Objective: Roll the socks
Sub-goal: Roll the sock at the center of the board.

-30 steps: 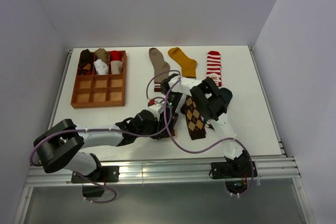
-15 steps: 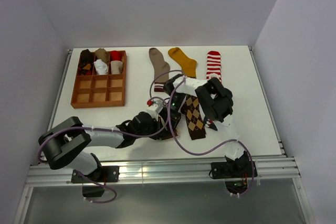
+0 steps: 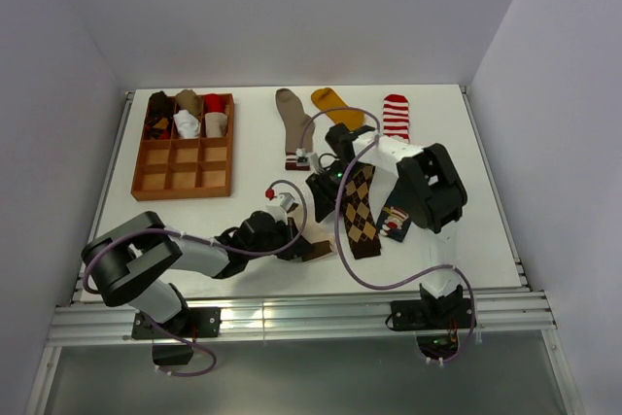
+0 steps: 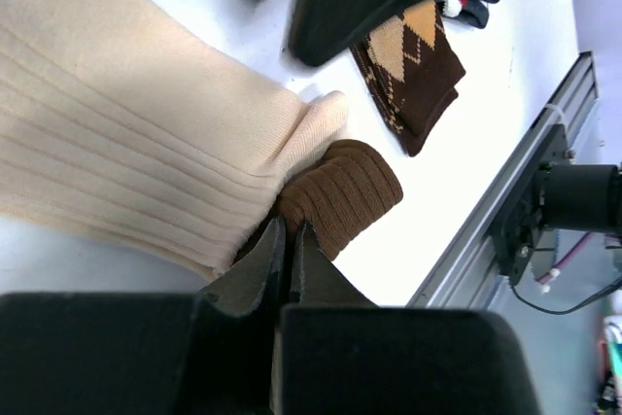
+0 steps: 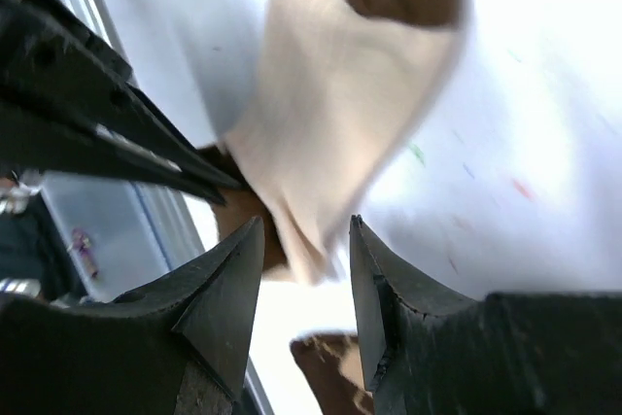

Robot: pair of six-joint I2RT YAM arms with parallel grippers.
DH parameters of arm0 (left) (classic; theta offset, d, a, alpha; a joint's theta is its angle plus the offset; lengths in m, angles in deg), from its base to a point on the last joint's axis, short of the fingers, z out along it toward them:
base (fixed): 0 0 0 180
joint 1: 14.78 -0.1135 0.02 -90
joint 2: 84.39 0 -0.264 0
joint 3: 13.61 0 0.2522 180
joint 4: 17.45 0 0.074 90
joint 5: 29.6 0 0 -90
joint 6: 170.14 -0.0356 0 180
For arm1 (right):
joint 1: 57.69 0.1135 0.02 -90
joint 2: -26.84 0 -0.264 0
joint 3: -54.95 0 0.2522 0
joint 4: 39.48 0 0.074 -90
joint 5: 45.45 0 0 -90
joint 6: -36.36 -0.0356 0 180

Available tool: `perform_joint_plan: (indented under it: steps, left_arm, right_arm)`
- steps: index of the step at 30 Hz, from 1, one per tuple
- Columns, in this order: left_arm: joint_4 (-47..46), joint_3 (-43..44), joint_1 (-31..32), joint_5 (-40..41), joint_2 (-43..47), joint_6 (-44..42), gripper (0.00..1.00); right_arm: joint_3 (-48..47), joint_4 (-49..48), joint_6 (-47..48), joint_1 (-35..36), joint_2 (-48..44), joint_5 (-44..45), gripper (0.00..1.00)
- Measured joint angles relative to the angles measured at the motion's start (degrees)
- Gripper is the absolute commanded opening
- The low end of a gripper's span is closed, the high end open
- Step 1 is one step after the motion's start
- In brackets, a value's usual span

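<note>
Showing a cream-and-brown sock (image 4: pixel 146 133) flat on the white tabletop (image 3: pixel 466 172), at lower centre of the overhead view, largely covered by the arms. Looks light, limp and ribbed; likely to fold, stretch and sag rather than keep a shape, and to slide easily on the smooth top. Best taken at the thicker brown cuff (image 4: pixel 340 196), or at an edge by pinching a thin fold. Finds the left claw (image 4: pixel 287 240) shut tight right at the join of cream body and cuff, apparently nipping a fold of that sock. Finds the right claw (image 5: pixel 306 225) partly open above the cream body, holding nothing. Also shows a brown argyle sock (image 3: pixel 358 211) just beside, a navy sock (image 3: pixel 394 224) to its right, then a taupe sock (image 3: pixel 290 114), a mustard sock (image 3: pixel 326 97) and a red-white striped sock (image 3: pixel 395 114) along the far edge. Places a wooden grid tray (image 3: pixel 183 195) at upper left, with rolled socks (image 3: pixel 187 114) in its back row. Closes in with plain white walls on three sides and a metal rail (image 3: pixel 292 313) along the near edge.
</note>
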Motion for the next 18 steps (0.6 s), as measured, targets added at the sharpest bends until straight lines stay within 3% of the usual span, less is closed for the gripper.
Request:
perform_joint_plan:
  steps: [11, 18]
  left_arm:
    - [-4.1, -2.5, -3.3, -6.7, -1.4, 5.1, 0.0]
    - [-3.8, -0.8, -7.5, -15.3, -4.7, 6.5, 0.0]
  right_arm:
    - [17.5, -13.9, 3.4, -3.7, -22.4, 5.6, 0.57]
    - [30.3, -20.2, 12.9, -3.2, -37.1, 6.0, 0.64]
